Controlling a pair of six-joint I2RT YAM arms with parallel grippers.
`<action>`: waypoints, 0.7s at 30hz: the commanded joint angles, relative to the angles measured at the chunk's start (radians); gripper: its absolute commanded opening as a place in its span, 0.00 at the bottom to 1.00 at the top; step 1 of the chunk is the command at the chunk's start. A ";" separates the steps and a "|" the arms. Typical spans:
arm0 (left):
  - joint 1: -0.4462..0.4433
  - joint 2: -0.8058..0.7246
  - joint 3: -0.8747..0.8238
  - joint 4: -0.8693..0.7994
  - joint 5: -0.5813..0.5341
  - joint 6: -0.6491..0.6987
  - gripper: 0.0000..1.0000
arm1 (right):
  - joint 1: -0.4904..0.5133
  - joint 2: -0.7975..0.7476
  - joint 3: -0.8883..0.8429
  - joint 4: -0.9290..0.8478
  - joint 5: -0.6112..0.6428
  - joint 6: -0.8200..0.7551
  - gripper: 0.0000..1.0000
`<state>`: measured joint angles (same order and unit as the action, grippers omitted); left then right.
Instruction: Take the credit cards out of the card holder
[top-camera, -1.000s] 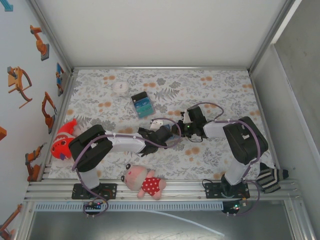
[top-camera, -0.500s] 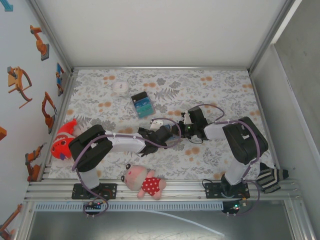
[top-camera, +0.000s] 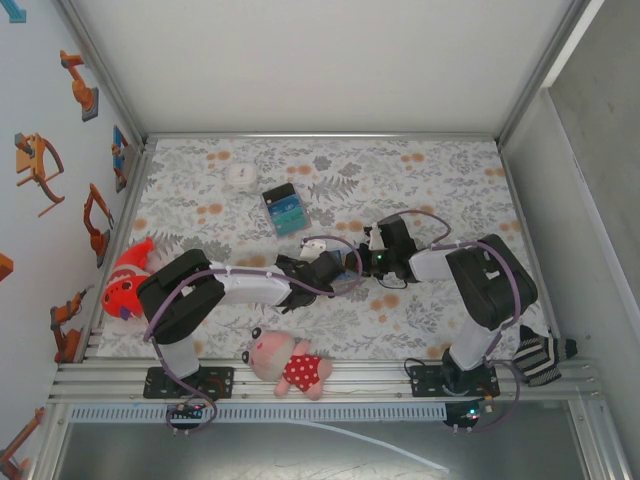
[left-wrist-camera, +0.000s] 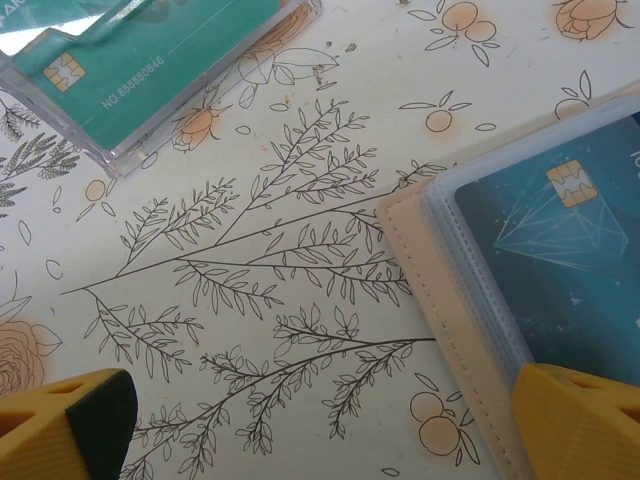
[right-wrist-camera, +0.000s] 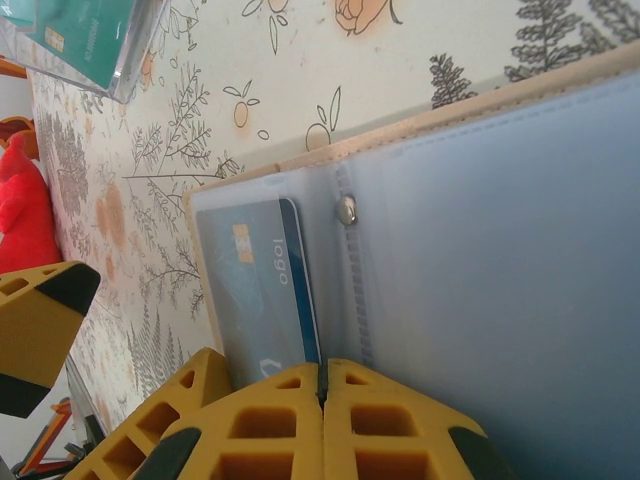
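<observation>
Card holder (right-wrist-camera: 520, 230) open flat mid-table, between both grippers; blue card (right-wrist-camera: 262, 285) in clear sleeve. Floral tablecloth (top-camera: 440, 190), white walls around. Holder's far part cut off; pinch on card unclear. Right gripper (right-wrist-camera: 322, 395) jaws pressed together at card's edge. Left gripper (left-wrist-camera: 320, 430) spread wide, empty, one fingertip (left-wrist-camera: 575, 425) over holder's tan rim.
</observation>
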<state>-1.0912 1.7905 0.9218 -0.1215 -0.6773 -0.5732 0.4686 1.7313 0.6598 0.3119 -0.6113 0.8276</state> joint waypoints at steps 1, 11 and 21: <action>0.007 -0.018 0.007 -0.030 0.007 -0.007 0.97 | 0.015 -0.031 -0.017 -0.017 -0.041 -0.001 0.00; 0.011 -0.044 0.005 -0.039 0.007 -0.003 0.97 | 0.015 -0.092 -0.025 -0.084 0.040 -0.038 0.00; 0.010 -0.067 0.002 -0.041 0.012 -0.006 0.97 | 0.010 -0.123 -0.023 -0.142 0.112 -0.051 0.00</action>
<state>-1.0847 1.7557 0.9218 -0.1371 -0.6643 -0.5732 0.4755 1.6371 0.6422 0.2127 -0.5400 0.8009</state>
